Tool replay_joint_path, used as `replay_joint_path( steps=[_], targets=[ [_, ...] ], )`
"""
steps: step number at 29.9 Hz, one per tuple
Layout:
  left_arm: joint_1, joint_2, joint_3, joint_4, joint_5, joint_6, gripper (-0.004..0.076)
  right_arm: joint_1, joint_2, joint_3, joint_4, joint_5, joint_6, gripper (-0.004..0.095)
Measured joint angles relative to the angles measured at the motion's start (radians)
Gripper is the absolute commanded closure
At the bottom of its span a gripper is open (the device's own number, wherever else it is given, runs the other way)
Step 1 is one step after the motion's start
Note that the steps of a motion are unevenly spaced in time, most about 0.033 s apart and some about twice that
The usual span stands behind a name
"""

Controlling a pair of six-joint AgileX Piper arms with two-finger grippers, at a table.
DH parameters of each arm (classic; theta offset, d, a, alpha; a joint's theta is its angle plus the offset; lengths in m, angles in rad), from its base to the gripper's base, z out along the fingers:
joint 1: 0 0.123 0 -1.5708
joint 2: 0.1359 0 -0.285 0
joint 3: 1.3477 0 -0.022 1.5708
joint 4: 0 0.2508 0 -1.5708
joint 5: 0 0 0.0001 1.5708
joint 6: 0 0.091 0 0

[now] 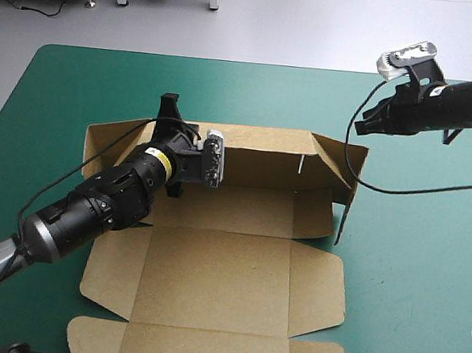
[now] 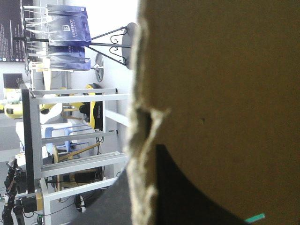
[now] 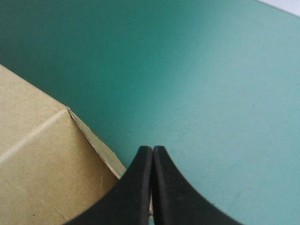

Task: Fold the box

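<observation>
Working over a teal-green-covered bench: clamping the left claw on the raised far wall of a brown cardboard box; holding the right claw closed, empty, near the bench's far right corner.

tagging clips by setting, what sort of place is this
Likely a robotics lab workbench, not a home: a table with a teal-green cover, a brown box half folded on it, the left tool pinching its back wall and the right tool at its far right corner.
</observation>
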Motion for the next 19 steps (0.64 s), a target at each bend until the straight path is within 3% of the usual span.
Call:
replay_joint_path(
  steps=[5,19],
  targets=[
    [0.000,0.002,0.000,0.017,0.007,-0.019,0.0729,0.001,0.102,-0.025,0.020,0.060,0.000,0.0933],
    [0.000,0.011,0.000,0.026,0.011,-0.026,0.0729,0.008,0.163,-0.025,0.062,0.060,0.000,0.0933]
  ],
)
